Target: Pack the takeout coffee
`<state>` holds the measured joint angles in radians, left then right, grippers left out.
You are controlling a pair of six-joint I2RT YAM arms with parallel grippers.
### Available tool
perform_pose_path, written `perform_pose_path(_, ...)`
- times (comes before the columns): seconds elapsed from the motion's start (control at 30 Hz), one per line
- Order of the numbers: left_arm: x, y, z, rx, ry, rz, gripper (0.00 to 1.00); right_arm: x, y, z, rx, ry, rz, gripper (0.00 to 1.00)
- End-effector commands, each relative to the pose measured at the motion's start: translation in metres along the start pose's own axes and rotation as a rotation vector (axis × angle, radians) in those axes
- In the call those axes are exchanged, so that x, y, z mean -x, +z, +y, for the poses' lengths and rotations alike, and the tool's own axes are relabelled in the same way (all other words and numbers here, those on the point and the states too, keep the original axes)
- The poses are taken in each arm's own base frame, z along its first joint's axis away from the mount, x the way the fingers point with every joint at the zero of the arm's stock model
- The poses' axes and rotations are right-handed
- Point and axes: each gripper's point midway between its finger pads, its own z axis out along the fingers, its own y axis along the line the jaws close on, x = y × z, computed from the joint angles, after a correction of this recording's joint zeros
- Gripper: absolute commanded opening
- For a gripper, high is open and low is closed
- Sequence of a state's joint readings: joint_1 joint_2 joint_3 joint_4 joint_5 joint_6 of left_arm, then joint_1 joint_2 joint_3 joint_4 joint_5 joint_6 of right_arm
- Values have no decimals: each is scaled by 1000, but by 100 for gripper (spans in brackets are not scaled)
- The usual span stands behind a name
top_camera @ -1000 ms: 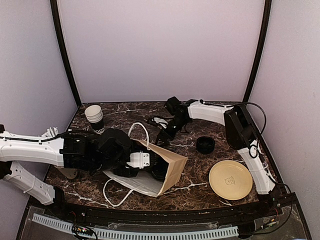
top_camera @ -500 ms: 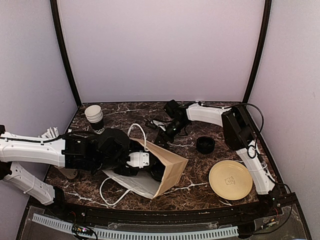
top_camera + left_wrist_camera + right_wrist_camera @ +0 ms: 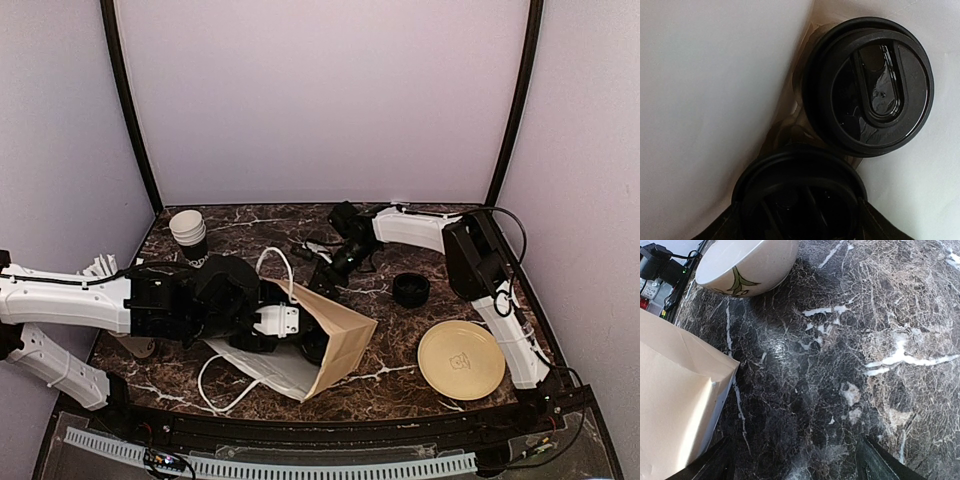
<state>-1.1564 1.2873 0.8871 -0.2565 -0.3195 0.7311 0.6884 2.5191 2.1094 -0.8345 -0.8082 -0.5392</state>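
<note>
1. Lidless cup stack (image 3: pixel 188 235): upright at the table's far left.
2. Left gripper (image 3: pixel 797 225): reached into the paper bag (image 3: pixel 335 345), which lies on its side. The fingers flank the lid of the nearer lidded cup (image 3: pixel 800 192); whether they clamp it cannot be told.
3. Second lidded cup (image 3: pixel 870 85): also in the bag, close beside the first.
4. Right gripper (image 3: pixel 795 452): jaws spread and empty, low over the marble, near the bag.
5. Loose lids (image 3: pixel 410 290) and plate (image 3: pixel 461 360): on the right side.

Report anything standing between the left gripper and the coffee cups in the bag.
Nothing visible does. The left gripper is inside the bag, its jaws flanking the lid of the near cup; whether they clamp it is unclear. The second cup sits just beyond, right beside the first.
</note>
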Motion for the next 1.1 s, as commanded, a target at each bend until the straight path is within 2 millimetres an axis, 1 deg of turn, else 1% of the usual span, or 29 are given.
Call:
perform_pose_path(0.0,1,-11,14,38,13,2,50,-29,28,19,95,92,84,83)
perform_pose_path(0.13,-6,-18,20,58,38,37,49,-32,28,18,89,91,91,83)
perform_pose_path(0.23,-1,-27,25,66,24,11,49,-32,28,19,91,93,90,84)
perform_pose_path(0.3,3,-31,23,43,13,-14,49,-32,28,19,91,95,91,84)
perform_pose_path(0.43,9,-34,10,-33,-5,-58,48,-32,27,19,89,93,93,84)
perform_pose_path(0.57,13,-32,2,-72,-16,-82,48,-34,28,20,93,94,93,84)
perform_pose_path(0.7,19,-27,0,-79,-33,-109,48,-35,27,23,101,91,96,84)
perform_pose_path(0.8,13,-18,-3,-73,-23,-71,47,-38,26,26,109,84,102,84)
perform_pose_path(0.93,8,-15,-3,-64,-8,-45,46,-41,26,31,130,76,106,84)
perform_pose_path(1.07,0,-11,-9,-84,-4,-5,45,-42,26,35,148,75,103,84)
